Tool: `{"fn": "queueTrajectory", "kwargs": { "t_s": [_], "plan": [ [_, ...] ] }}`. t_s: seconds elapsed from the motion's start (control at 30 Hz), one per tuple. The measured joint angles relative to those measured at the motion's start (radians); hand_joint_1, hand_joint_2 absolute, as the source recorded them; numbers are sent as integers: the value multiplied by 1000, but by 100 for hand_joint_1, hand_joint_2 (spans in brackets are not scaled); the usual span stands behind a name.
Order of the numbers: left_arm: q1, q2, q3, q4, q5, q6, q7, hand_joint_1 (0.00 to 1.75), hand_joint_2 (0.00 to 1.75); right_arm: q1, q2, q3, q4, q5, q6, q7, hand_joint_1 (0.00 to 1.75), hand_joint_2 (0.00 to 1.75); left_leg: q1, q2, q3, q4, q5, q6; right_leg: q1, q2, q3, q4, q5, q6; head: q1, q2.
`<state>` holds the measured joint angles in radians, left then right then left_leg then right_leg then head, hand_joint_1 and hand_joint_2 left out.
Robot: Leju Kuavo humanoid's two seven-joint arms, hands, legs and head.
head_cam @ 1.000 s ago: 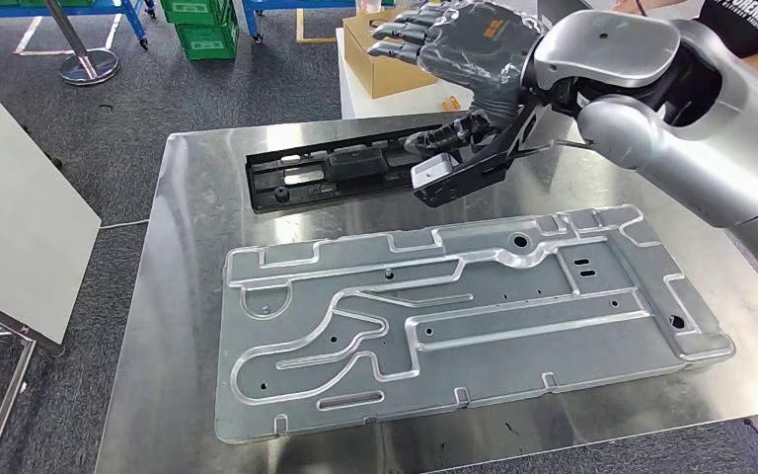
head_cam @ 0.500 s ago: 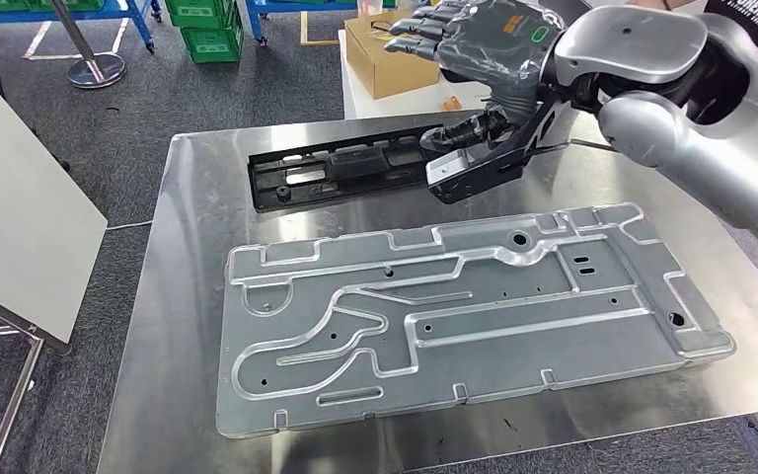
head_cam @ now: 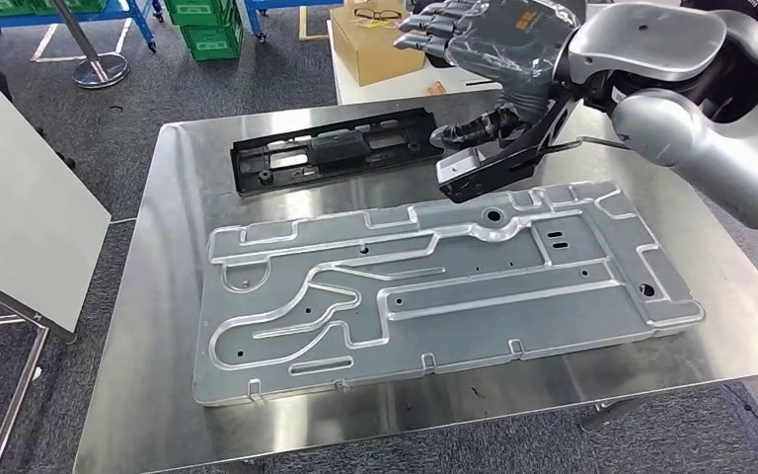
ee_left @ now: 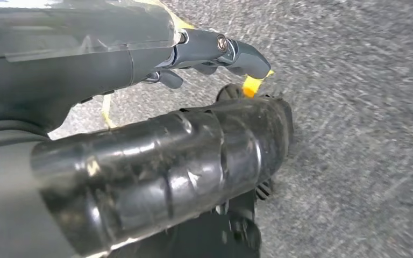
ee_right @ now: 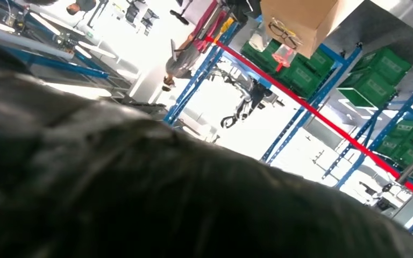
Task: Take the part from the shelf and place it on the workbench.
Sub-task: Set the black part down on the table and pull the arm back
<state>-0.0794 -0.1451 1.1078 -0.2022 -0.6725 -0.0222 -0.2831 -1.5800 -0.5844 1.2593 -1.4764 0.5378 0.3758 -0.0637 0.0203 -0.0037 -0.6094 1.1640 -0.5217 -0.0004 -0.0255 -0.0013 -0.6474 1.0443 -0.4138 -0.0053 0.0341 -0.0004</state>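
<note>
the black plastic part (head_cam: 341, 153), a long narrow frame with cut-outs, lies flat on the steel bench (head_cam: 148, 326) near its far edge, with nothing holding it. just in front of it, close but seemingly not touching, lies a big silver metal plate (head_cam: 434, 286) with raised ribs and holes, taking up most of the bench top.

the right hand (head_cam: 474, 35) hangs above the far right end of the black part, palm down, fingers stretched out and apart, empty. the camera bracket under its wrist sits over the gap between the black part and the plate. the right wrist view is mostly a dark blur of the hand's own cover, so it adds nothing about the fingers.

the left hand (ee_left: 156, 134) hangs low by the robot's side over grey carpet (ee_left: 355, 107); its fingers look loosely extended with nothing in them, so i take it as open.

judging from this, the placing looks done: the part is down on the bench and released. what seems left is only to draw the right arm back clear of it.

beyond the bench stand a cardboard box (head_cam: 380, 44) on a white table, green crates (head_cam: 202, 25) and a white board (head_cam: 20, 197) at the left
</note>
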Motion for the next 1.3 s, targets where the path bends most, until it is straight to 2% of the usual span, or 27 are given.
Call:
{"fn": "queueTrajectory", "kwargs": {
  "t_s": [0.07, 0.1, 0.2, 0.23, 0.27, 0.33, 0.37, 0.4, 0.43, 0.5, 0.57, 0.63, 0.7, 0.73, 0.8, 0.87, 0.9, 0.93, 0.97, 1.0, 1.03, 1.1, 1.13, 1.2, 1.23, 1.27, 1.3],
  "plan": [
    [-1, 1, 0, 0, -3, 0, 0, 0, 0, -2, -7, 0, -3, -4, 1, 0, 0, 0, -7, 0, 72, -111, 18, 11, 2, -2, -6, -1, 11, 10, 0, 0],
    [-2, 2, 0, 0, -4, 0, 0, 0, 0, -3, -10, 0, -5, -7, 3, 0, 0, 0, -11, -1, 85, -136, 18, 14, 1, -4, -7, -3, 17, 16, 0, 0],
    [-3, 2, 1, 0, -4, -2, 0, 0, 0, -8, -20, 0, -9, -15, 13, 0, 0, 0, -12, 1, 79, -155, 41, 28, -1, -5, -11, -8, 27, 36, 0, 0],
    [-4, 2, 1, 0, -5, -3, 0, 0, 0, -12, -25, 0, -11, -18, 16, 0, 0, 0, -10, 3, 73, -162, 53, 36, -1, -4, -18, 6, 7, 39, 1, 0],
    [-4, 1, 1, 0, -5, -3, 1, 0, 0, -16, -29, 0, -12, -21, 19, 0, 0, 0, -9, 6, 65, -168, 66, 43, 0, -2, -30, 39, -30, 41, 1, 0],
    [-4, 1, 1, 0, -5, -3, 1, 0, 0, -21, -36, 0, -16, -25, 22, 0, 0, 0, -12, 8, 41, -168, 85, 51, 0, -1, -65, 157, -125, 43, 1, 0],
    [-4, 1, 2, 0, -6, -3, 1, 0, 0, -22, -39, 0, -17, -26, 24, 0, 0, 0, -13, 9, 28, -167, 94, 53, 1, 0, -78, 216, -154, 44, 1, 0],
    [-4, 1, 2, 0, -6, -3, 1, 0, 0, -22, -41, 0, -19, -26, 25, 0, 0, 0, -15, 9, 14, -164, 103, 53, 2, 0, -79, 253, -160, 45, 1, 0],
    [-4, 1, 2, 0, -6, -3, 1, 0, 0, -22, -43, 0, -20, -27, 26, 0, 0, 0, -17, 9, 0, -161, 111, 53, 2, 0, -65, 258, -146, 44, 1, 0],
    [-4, 1, 2, 0, -6, -4, 2, 0, 0, -25, -47, 0, -22, -27, 27, 0, 0, 0, -19, 8, -27, -149, 124, 50, 4, 0, 15, 167, -99, 37, 1, 0],
    [-5, -1, 2, 0, -6, -8, 2, 0, 0, -30, -49, 0, -26, -29, 27, 0, 0, 0, -21, 6, -47, -139, 136, 42, 12, 0, 102, 39, -94, 26, 0, 0],
    [-5, -2, 2, 0, -7, -10, 2, 0, 0, -35, -52, 0, -30, -31, 27, 0, 0, 0, -22, 5, -55, -138, 151, 31, 19, 0, 126, -14, -103, 16, 0, 0],
    [-2, -1, 3, 0, -7, -11, 2, 0, 0, -37, -54, 0, -32, -32, 27, 0, 0, 0, -21, 3, -61, -140, 159, 19, 17, -3, 114, -23, -84, 3, 0, 0],
    [-2, -1, 3, 0, -7, -10, 2, 0, 0, -38, -54, 0, -32, -33, 28, 0, 0, 0, -21, 2, -70, -129, 142, 14, 14, -6, 107, -27, -71, -6, 0, 0],
    [-2, -1, 4, 0, -7, -10, 2, 0, 0, -38, -55, 0, -35, -34, 29, 0, 0, 0, -16, 1, -97, -53, 57, 5, 8, -11, 85, -34, -45, -18, 0, 0],
    [-2, -2, 4, 0, -8, -10, 2, 0, 0, -38, -56, 1, -36, -36, 30, 0, 0, 0, -9, 1, -124, 72, -27, -5, 7, -11, 55, -33, -21, -21, 0, 0],
    [-2, -2, 4, 0, -9, -10, 2, 0, 0, -38, -57, 1, -36, -37, 30, 0, 0, 0, -6, 1, -126, 119, -39, -9, 6, -11, 38, -31, -10, -19, 0, 0],
    [-3, -2, 4, 0, -9, -9, 2, 0, 0, -38, -58, 2, -37, -38, 31, 0, 0, 0, -4, 1, -115, 138, -28, -13, 5, -11, 22, -28, 2, -15, 0, 0],
    [-4, -1, 4, 0, -10, -9, 2, 0, 0, -38, -60, 2, -37, -39, 31, 0, 0, 0, -2, 2, -88, 124, -2, -15, 3, -11, 5, -24, 12, -10, 0, 0],
    [-4, -1, 4, 0, -10, -9, 2, 0, 0, -38, -62, 2, -38, -39, 30, 0, 0, 0, 0, 2, -44, 77, 23, -15, 0, -11, -9, -20, 21, -5, 0, 0],
    [-5, 0, 4, 0, -10, -9, 2, 0, 0, -38, -64, 2, -39, -39, 30, 0, 0, 0, 0, 2, 11, 8, 29, -15, 0, -11, -22, -15, 29, 2, 0, 0],
    [-6, 0, 4, 0, -10, -9, 2, 0, 0, -38, -69, 2, -40, -40, 29, 0, 0, 0, -4, -1, 91, -112, 13, -8, -1, -13, -36, -10, 45, 16, 0, 0],
    [-6, 0, 4, 0, -10, -9, 2, 0, 0, -38, -71, 2, -40, -40, 28, 0, 0, 0, -8, -3, 106, -141, 3, -2, 0, -14, -38, -12, 55, 23, 0, 0],
    [-6, 0, 5, 0, -10, -9, 2, 0, 0, -38, -74, 2, -41, -41, 28, 0, 0, 0, -10, -2, 94, -153, 17, 15, -3, -15, -39, -20, 70, 37, -1, 0],
    [-7, 0, 5, 0, -10, -9, 3, 0, 0, -38, -75, 2, -42, -41, 28, 0, 0, 0, -9, 1, 86, -155, 29, 25, -4, -13, -46, -13, 56, 42, -2, 0],
    [-8, 0, 5, 0, -10, -9, 3, 0, 0, -38, -77, 2, -42, -42, 29, 0, 0, 0, -8, 4, 76, -160, 43, 35, -5, -11, -58, 10, 24, 45, -2, 0],
    [-8, 0, 5, 0, -10, -9, 4, 0, 0, -38, -79, 3, -42, -42, 29, 0, 0, 0, -7, 6, 63, -162, 58, 43, -6, -9, -74, 54, -26, 47, -3, 0]
  ]
}}
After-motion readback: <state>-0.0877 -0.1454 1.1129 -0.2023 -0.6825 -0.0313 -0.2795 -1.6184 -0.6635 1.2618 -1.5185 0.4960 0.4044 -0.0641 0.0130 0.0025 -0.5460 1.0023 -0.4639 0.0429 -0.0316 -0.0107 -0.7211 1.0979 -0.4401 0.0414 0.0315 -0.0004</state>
